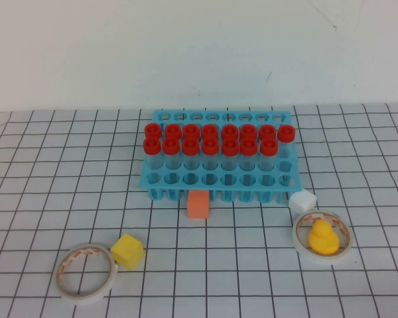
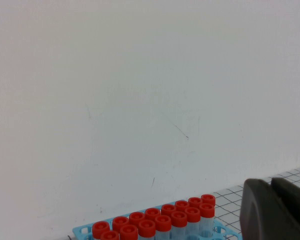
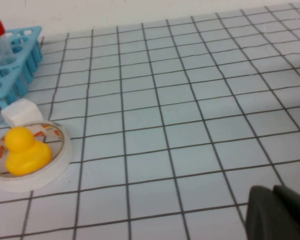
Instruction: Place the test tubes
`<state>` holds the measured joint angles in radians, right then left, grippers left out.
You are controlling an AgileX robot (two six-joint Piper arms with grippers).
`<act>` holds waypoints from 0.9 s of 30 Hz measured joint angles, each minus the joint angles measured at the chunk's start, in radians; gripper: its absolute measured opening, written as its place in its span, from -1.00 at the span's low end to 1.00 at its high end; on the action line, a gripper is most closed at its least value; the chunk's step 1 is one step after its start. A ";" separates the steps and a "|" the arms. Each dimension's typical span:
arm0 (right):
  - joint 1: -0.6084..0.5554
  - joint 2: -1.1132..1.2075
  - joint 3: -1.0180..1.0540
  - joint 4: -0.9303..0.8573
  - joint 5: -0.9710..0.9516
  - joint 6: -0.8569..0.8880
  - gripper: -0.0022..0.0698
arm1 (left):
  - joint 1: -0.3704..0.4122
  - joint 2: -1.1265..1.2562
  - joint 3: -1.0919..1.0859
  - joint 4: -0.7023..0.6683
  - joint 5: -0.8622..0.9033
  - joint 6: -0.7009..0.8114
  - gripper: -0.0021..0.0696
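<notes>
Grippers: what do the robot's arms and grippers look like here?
Only a corner of each shows. The left gripper, raised short of the rack, and the right gripper, low over the gridded table, are matte dark grey with rounded edges. No cables or markings show; the high view shows neither arm.

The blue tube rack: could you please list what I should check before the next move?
1. The rack stands upright on the mat: ok.
2. Free holes: the rack's front row is empty: ok.
3. Front approach: the orange block sits right before the rack: not ok.
4. Loose tube to place: none in view: not ok.
5. The left gripper is shut, empty, raised, facing the rack: ok.
6. The right gripper is shut, empty, over bare mat right of the duck: ok.
</notes>
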<state>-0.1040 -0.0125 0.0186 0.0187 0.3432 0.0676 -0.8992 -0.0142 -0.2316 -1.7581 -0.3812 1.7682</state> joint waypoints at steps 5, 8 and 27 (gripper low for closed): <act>0.081 0.000 0.000 -0.039 0.001 0.083 -0.94 | 0.000 0.000 0.000 0.000 0.000 0.000 -0.95; 0.083 0.000 0.000 -0.040 0.001 0.094 -0.94 | 0.000 0.000 0.000 0.000 0.000 0.000 -0.95; 0.083 0.000 0.000 -0.065 0.001 0.201 -0.94 | 0.000 0.000 0.000 0.000 0.000 0.000 -0.95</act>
<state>-0.0206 -0.0125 0.0186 -0.0460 0.3447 0.2682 -0.8992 -0.0142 -0.2316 -1.7581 -0.3812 1.7682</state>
